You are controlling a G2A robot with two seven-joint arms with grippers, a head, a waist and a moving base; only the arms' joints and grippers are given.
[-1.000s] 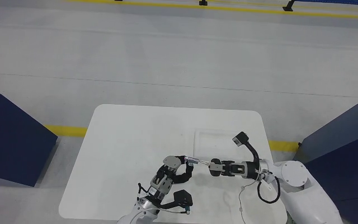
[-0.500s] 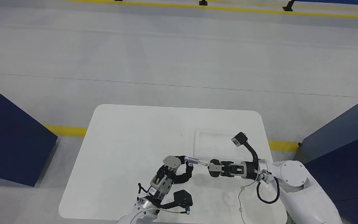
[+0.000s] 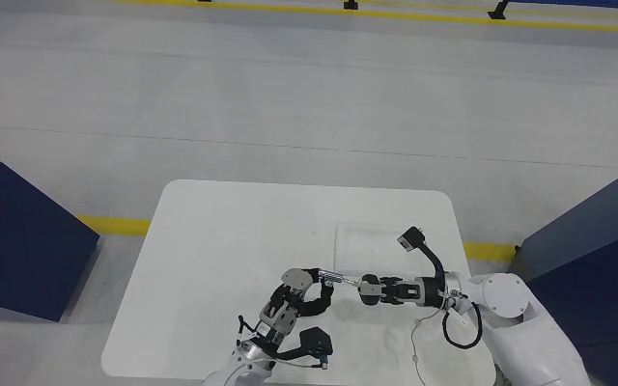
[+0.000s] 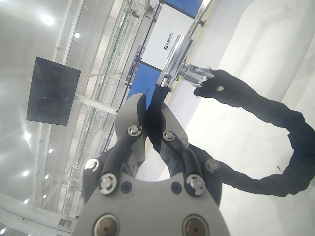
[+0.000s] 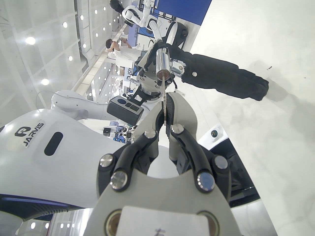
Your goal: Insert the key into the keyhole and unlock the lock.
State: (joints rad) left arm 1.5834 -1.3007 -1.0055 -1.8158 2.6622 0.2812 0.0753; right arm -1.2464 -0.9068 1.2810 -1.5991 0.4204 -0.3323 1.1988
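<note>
Barely anything shifts over the last second: our right arm's wrist nudges a touch toward the left of the top view, and our left arm keeps its place. We see both grippers meeting low in the centre of that frame, over the near part of the white table [image 3: 241, 241]. Our left gripper [image 4: 150, 104] has its jaws clamped on the black sleeved cable [image 4: 297, 128] of the lock [image 4: 176, 57], just below the chrome barrel, which rises toward the upper centre of the left wrist view. The cable loops out to the right of that frame and back to a chrome fitting beside the barrel. Our right gripper [image 5: 166, 101] has its jaws pressed together on the flat key [image 5: 163, 92], seen edge-on in the centre of the right wrist view. The key's tip meets the keyhole [image 5: 163, 74] in the barrel's round end face, directly above the fingertips; how deep it sits we cannot tell. In the top view the lock sits between the two grippers.
</note>
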